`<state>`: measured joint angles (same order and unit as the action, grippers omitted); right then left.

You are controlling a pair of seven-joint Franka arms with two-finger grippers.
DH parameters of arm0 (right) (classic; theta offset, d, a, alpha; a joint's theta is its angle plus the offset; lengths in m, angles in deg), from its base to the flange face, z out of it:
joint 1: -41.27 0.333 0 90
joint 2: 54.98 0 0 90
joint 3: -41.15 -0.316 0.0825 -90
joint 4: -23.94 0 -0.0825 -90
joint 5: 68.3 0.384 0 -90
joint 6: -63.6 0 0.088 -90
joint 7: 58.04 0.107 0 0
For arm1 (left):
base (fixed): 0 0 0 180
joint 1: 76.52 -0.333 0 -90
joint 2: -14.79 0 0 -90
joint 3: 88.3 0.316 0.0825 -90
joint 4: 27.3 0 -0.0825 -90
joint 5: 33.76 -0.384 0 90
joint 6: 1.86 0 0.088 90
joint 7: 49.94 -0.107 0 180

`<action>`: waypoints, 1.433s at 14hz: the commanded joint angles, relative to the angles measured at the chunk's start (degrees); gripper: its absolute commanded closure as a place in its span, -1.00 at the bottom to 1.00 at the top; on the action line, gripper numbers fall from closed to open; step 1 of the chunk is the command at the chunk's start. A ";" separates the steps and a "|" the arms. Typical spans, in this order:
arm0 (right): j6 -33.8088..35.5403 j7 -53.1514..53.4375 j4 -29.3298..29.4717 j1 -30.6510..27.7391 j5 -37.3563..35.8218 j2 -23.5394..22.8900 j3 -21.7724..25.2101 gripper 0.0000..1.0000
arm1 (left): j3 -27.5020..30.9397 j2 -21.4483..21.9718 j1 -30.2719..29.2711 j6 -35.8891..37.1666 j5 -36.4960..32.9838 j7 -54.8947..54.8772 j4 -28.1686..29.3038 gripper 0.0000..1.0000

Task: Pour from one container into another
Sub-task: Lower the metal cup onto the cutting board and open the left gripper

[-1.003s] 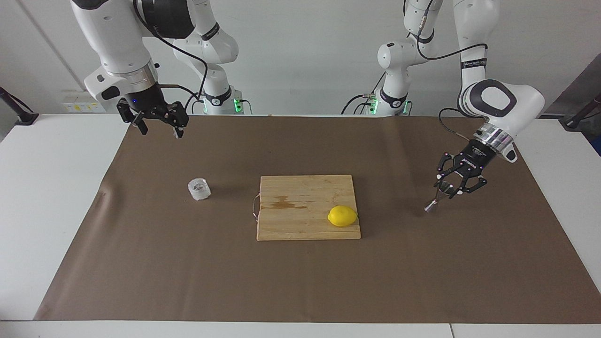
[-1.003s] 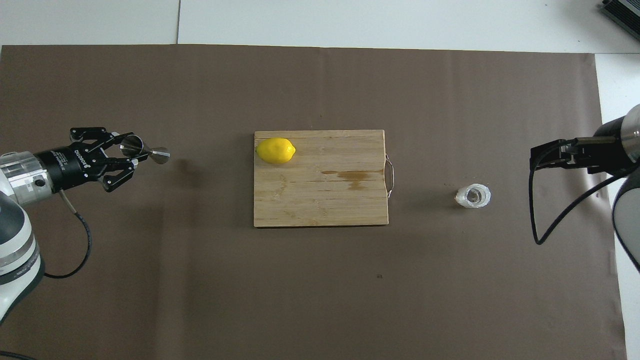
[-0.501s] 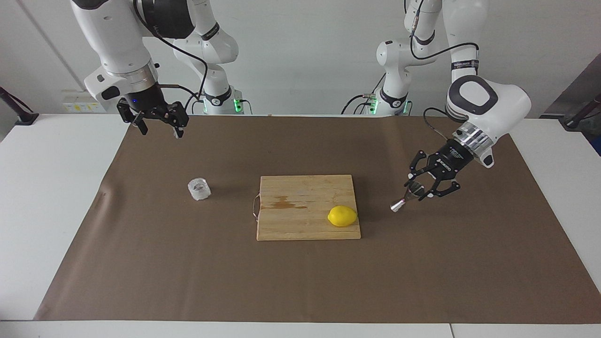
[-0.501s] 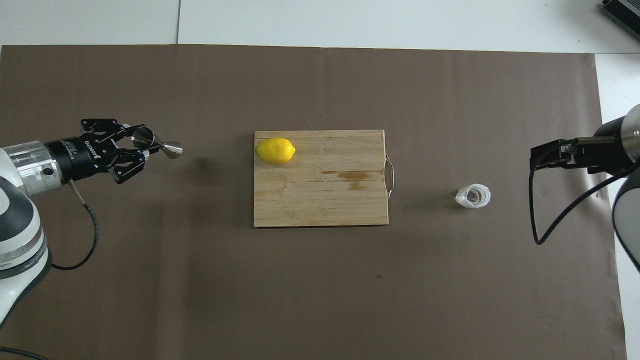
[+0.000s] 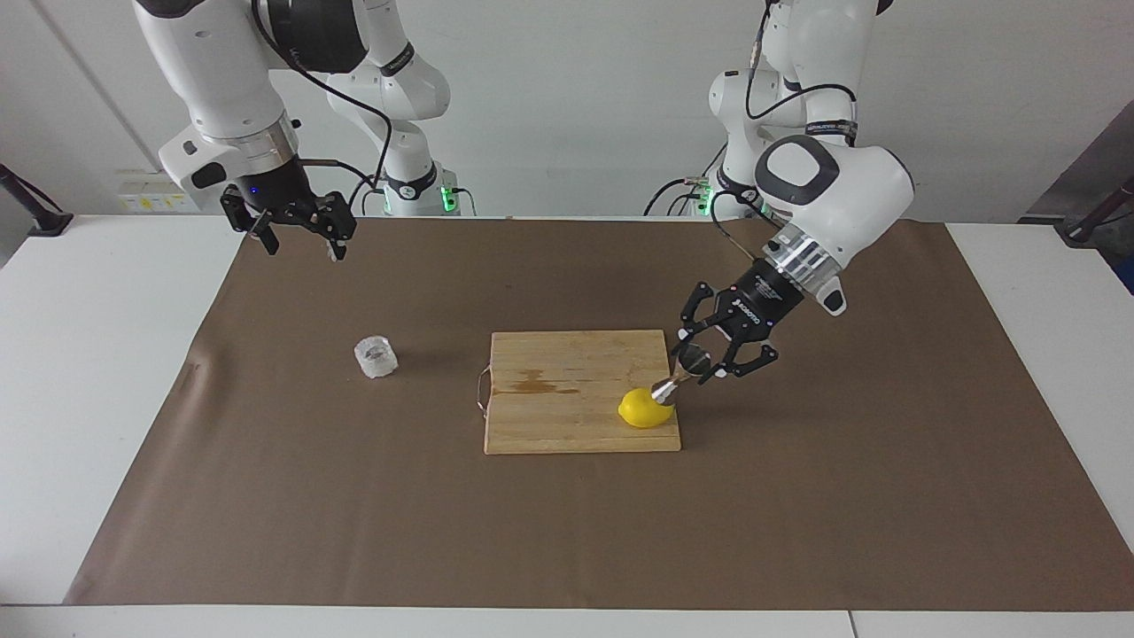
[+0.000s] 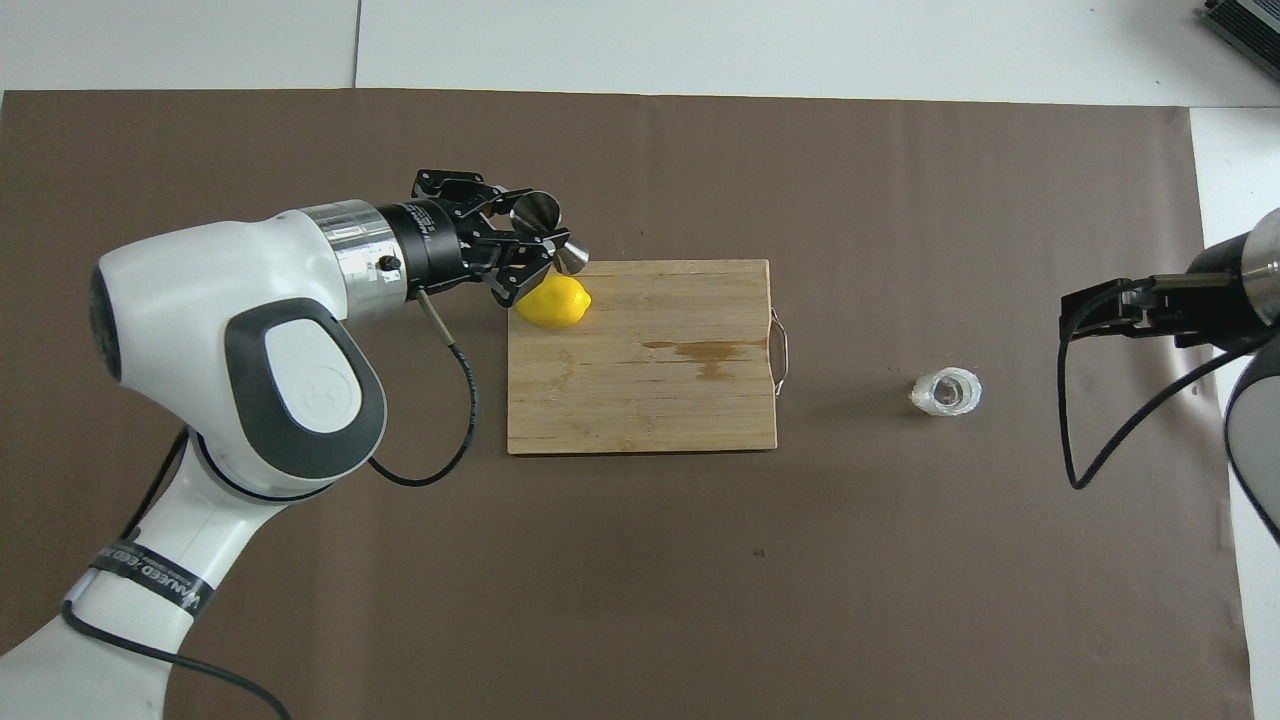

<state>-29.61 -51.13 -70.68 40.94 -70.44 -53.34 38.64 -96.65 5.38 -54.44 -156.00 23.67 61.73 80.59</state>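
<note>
Facing view first; left pincer [image 5: 694,361] up in the air over the cutting board's [image 5: 567,372] edge at the left arm's end, clamped on the steel jigger [image 5: 678,376]; jigger tilted, lower cone pointing down at the lemon [image 5: 643,409], whether it touches the lemon can't be told; lemon sits on the board corner farther from the robots, left arm's end; dark stain [image 5: 535,384] on board; glass cup [image 5: 376,356] upright on the brown mat [image 5: 354,496], beside the board toward the right arm's end, well apart from both pincers; right pincer [image 5: 299,237] waits raised over the mat edge at the right arm's end, fingers apart, nothing in it.

Overhead view; left pincer [image 6: 522,243] comes in from the left arm's end, closed on jigger [image 6: 548,234], which lies slantwise over the board's [image 6: 640,400] corner just above the lemon [image 6: 553,302]; glass cup [image 6: 946,391] alone on mat [image 6: 640,580] between board handle [image 6: 781,338] and right pincer [image 6: 1082,312]; mat covers the white bench [image 6: 800,40].
</note>
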 commanded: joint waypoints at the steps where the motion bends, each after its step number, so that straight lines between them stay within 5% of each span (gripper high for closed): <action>1: 0.75 -1.46 0.22 -0.55 1.61 -0.05 -0.22 -1.00 | 1.14 -1.13 7.34 -5.64 -0.83 2.23 0.21 1.00; 10: 0.75 -1.46 0.22 -0.55 1.61 -0.05 -0.22 -1.00 | 1.32 -6.84 16.75 -10.56 -3.28 2.59 1.70 1.00; 20: 0.75 -1.46 0.22 -0.55 1.61 -0.05 -0.22 -1.00 | 1.32 -9.65 18.96 -13.73 -5.92 2.06 3.64 1.00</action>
<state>-29.61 -51.13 -70.68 40.94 -70.44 -53.34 38.64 -96.26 -4.19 -36.68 -168.40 18.99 63.12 83.44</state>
